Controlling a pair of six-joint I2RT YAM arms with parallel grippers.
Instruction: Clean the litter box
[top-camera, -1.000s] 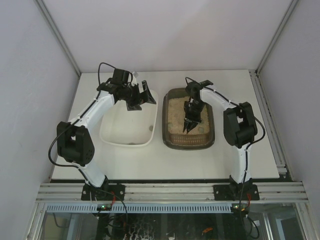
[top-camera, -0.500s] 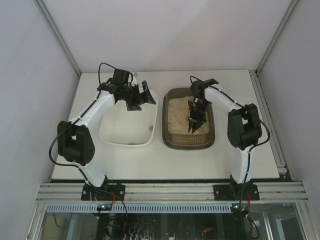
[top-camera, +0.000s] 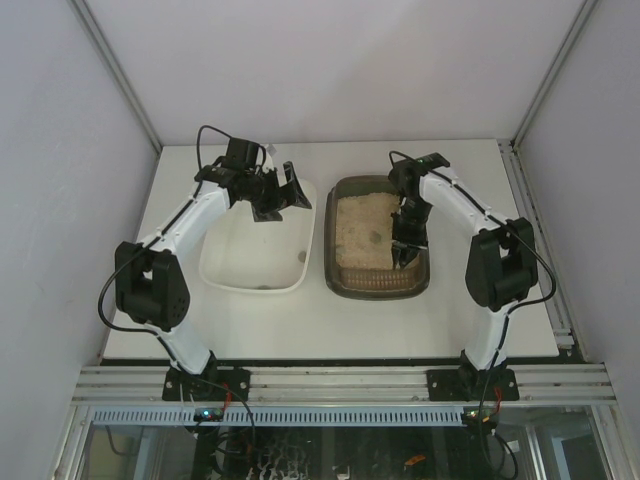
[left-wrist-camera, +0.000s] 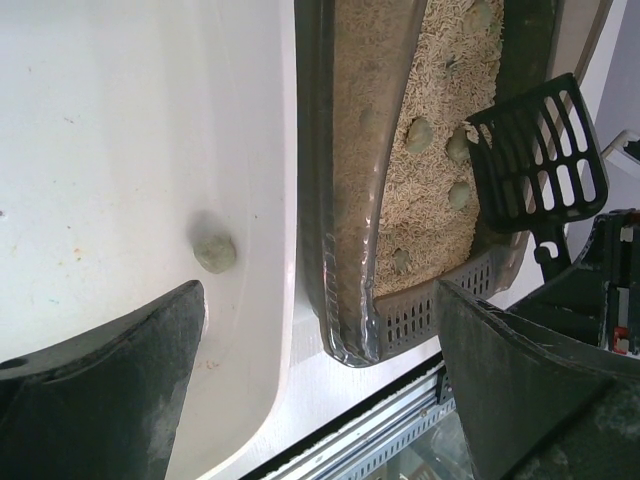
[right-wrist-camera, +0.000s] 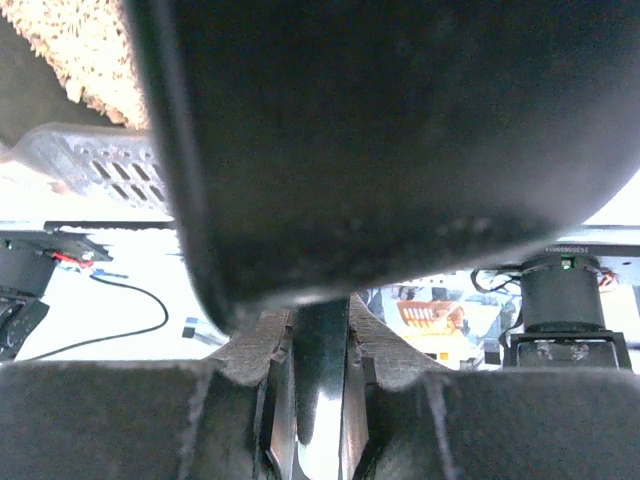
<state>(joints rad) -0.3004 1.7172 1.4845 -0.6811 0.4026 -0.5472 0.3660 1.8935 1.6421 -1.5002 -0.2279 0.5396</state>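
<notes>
Fingers (right-wrist-camera: 120, 420) of the right hand (top-camera: 406, 240) pinch the handle of the black scoop (left-wrist-camera: 540, 150), slotted blade over the litter box (left-wrist-camera: 335, 150) right beneath. Left hand (top-camera: 288, 190) hangs spread wide over the white tray (left-wrist-camera: 100, 150), one grey clump (left-wrist-camera: 214, 253) below it.

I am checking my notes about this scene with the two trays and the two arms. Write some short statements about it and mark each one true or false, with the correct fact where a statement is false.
1. The white plastic tray holds one grey-green clump. True.
2. Seen from the top camera, the dark brown-grey plastic litter box stands left of the white tray. False: it stands to the right of it.
3. The right gripper is shut on the handle of a black slotted plastic scoop. True.
4. The left gripper is shut on a clump. False: it is open and empty.
5. The beige litter holds no clumps. False: several clumps lie in it.
</notes>
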